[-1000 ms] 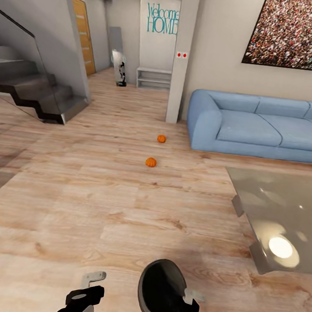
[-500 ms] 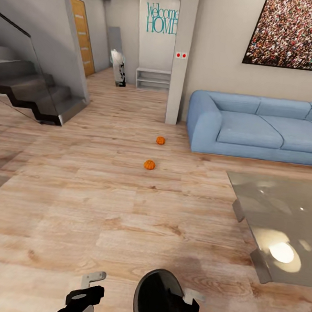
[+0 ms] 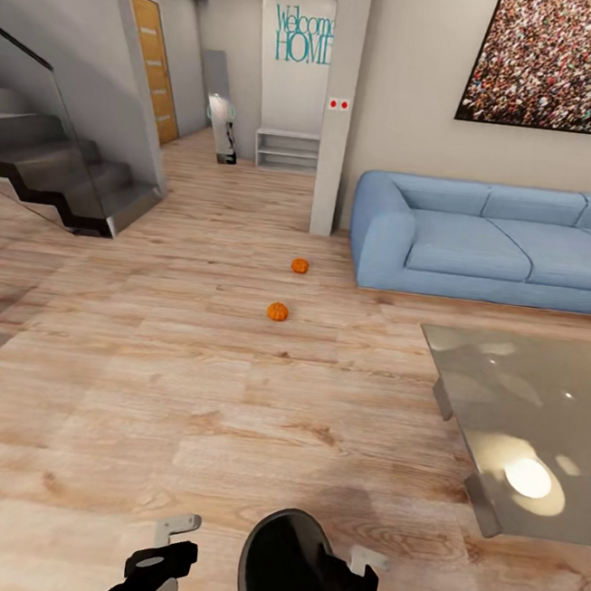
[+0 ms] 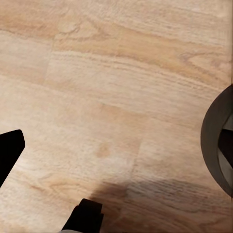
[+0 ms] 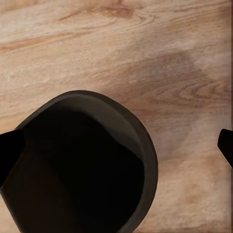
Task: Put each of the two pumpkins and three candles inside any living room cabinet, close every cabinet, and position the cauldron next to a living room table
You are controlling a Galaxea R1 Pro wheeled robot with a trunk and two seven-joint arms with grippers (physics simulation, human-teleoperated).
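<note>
Two orange pumpkins lie on the wood floor ahead, one nearer (image 3: 277,312) and one farther (image 3: 299,266), close to the sofa's end. The dark cauldron (image 3: 284,575) stands on the floor in front of me, mouth tilted up, my right gripper (image 3: 351,563) open above it. In the right wrist view the cauldron (image 5: 82,165) sits between the two black fingertips, on the floor. My left gripper (image 3: 171,542) is open beside it with nothing in it; its fingers (image 4: 9,150) frame bare floor. The glossy grey table (image 3: 519,419) stands to my right. Candles and cabinet are out of view.
A blue sofa (image 3: 492,239) lines the right wall behind the table. A white pillar (image 3: 338,109) stands by the sofa's end. Dark stairs (image 3: 62,175) rise at the left. A hallway with a low shelf (image 3: 288,149) runs beyond. Open wood floor lies between me and the pumpkins.
The whole view has shifted a little, so the pumpkins, pillar and table sit slightly further left in the picture. The cauldron has stayed on the floor. The left gripper is unchanged.
</note>
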